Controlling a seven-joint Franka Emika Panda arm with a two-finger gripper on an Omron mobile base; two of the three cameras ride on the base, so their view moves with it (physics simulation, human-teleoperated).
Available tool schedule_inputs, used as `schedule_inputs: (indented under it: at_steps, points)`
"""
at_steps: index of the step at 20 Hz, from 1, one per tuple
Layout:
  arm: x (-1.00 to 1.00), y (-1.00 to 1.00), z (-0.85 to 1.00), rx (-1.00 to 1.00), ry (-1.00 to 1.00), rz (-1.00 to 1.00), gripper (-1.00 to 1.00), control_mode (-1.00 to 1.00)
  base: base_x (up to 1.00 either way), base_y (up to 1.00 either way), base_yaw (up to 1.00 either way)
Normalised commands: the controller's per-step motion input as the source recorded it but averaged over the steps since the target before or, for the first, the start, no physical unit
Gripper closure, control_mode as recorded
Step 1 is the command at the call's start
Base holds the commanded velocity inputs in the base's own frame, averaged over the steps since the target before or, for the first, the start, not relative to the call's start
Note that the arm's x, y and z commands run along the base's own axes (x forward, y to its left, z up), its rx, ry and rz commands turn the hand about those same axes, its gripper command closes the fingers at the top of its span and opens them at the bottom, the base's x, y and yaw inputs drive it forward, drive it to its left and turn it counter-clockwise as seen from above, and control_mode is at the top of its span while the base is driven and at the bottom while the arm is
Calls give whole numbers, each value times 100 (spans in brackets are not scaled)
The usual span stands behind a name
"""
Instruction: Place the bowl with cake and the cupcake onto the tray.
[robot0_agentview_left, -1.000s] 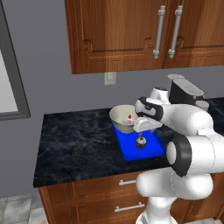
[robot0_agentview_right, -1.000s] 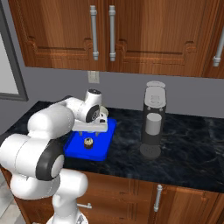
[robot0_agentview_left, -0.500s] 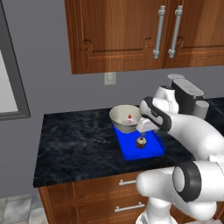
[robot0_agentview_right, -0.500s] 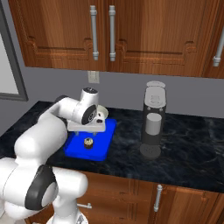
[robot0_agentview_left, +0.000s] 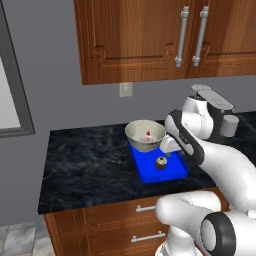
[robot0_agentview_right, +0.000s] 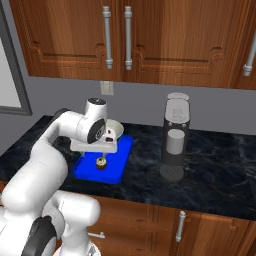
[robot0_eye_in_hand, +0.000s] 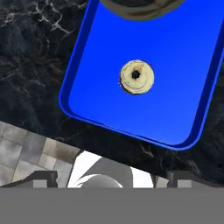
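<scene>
Gripper (robot0_agentview_right: 101, 150) of your arm stands wide open, holding nothing; just below it you see cupcake (robot0_eye_in_hand: 136, 77) on tray (robot0_eye_in_hand: 183, 87), bowl (robot0_agentview_left: 144, 135) behind.

the cupcake (robot0_agentview_left: 160, 162) stands on the tray (robot0_agentview_left: 150, 172), in front of the bowl (robot0_agentview_left: 138, 132) holding the cake (robot0_agentview_left: 148, 136).

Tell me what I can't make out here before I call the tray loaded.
- Bowl, hand view: cut off by the top edge, so the cake inside is out of frame.
- Bowl, right base view: mostly hidden behind the arm; its seating on the tray is unclear.
- Tray's far right corner, left base view: covered by the arm.
- Cupcake: too small for detail in base views.
</scene>
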Motion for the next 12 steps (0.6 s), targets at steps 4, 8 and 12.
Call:
schedule_inputs:
  at_steps: [4,8,12]
  points:
    - [-48,5,16,-1,0,-12,-100,-100,0,0,0]
    - [-54,11,9,-3,-9,-13,-100,-100,0,0,0]
    - [-52,15,5,-5,-14,-14,-100,-100,0,0,0]
